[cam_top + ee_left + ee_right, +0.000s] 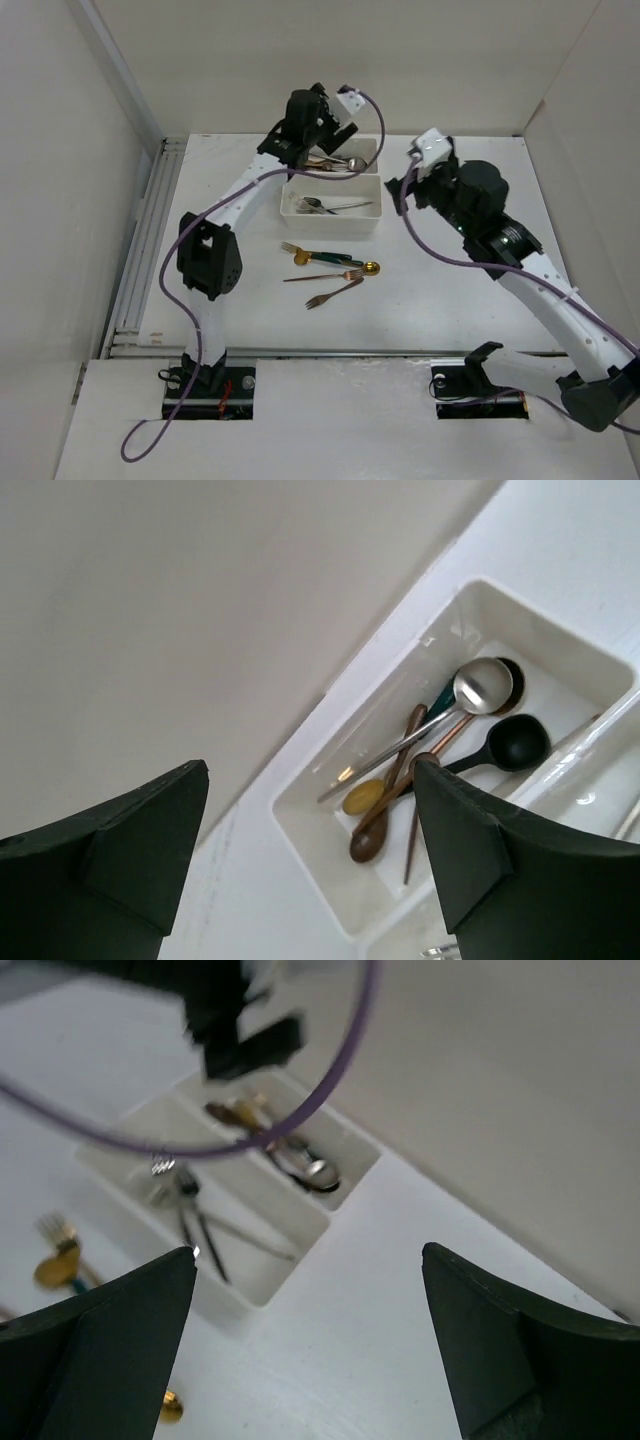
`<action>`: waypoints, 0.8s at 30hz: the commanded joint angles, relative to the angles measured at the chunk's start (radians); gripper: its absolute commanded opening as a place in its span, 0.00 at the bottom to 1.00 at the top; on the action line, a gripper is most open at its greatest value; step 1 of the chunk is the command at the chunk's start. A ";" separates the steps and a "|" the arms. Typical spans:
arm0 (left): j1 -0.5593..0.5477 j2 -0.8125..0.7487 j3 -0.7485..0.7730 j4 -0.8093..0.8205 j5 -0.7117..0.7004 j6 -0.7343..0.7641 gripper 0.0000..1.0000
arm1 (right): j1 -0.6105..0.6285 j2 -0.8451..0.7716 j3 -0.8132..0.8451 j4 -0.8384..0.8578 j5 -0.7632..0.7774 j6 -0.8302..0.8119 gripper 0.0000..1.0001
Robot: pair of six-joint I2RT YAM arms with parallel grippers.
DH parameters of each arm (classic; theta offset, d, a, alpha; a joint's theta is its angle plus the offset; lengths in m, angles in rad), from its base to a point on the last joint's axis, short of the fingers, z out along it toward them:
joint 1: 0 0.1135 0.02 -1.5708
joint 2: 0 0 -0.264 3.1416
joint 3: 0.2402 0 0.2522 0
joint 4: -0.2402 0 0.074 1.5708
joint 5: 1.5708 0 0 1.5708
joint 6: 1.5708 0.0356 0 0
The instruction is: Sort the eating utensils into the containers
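Observation:
Two white containers stand one behind the other at the back of the table. The far container (368,148) (320,872) holds several spoons: a silver spoon (483,685), a black one (520,742), a brown one (370,842) and a gold one (362,797). My left gripper (320,145) (310,820) hovers above that container, open and empty. The near container (330,222) (255,1265) holds forks (318,205). Loose eating utensils (333,275) lie in front of it, among them a gold spoon (371,268) and a copper fork (333,293). My right gripper (412,185) (310,1290) hangs open and empty right of the containers.
White walls close in the table at the back and on both sides. A metal rail (140,250) runs along the left edge. The left arm's purple cable (330,1090) crosses the right wrist view. Bare tabletop (400,1340) lies under the right gripper.

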 commanded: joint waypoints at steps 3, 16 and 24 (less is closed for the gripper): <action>0.133 -0.277 0.034 -0.175 -0.047 -0.415 0.81 | 0.185 0.136 0.020 -0.319 -0.211 -0.239 0.96; 0.491 -0.755 -0.475 -0.347 0.177 -0.617 0.84 | 0.448 0.552 -0.017 -0.353 -0.295 -0.308 0.87; 0.601 -0.895 -0.572 -0.358 0.231 -0.626 0.85 | 0.448 0.775 0.110 -0.436 -0.304 -0.371 0.85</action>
